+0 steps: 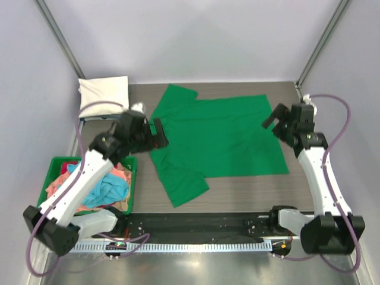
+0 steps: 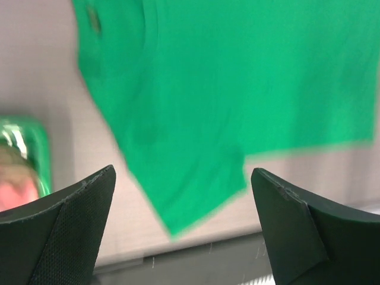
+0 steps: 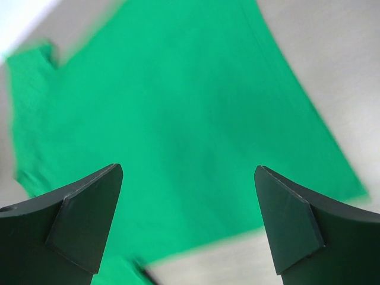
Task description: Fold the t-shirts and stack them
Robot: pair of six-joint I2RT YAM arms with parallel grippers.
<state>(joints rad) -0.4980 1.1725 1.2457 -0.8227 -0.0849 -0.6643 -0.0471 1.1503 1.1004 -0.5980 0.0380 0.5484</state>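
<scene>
The green t-shirt (image 1: 219, 139) lies spread flat in the middle of the desk (image 1: 249, 193), sleeves toward the left tool (image 1: 159, 133), hem toward the right tool (image 1: 274, 119). Both tools hang released and empty near its ends. I judge it light, limp and quick to wrinkle, best pinched at a sleeve edge or hem corner. No label or writing is readable

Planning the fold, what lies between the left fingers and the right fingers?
The green t-shirt, spread flat, fills that stretch; the top view shows it.
</scene>
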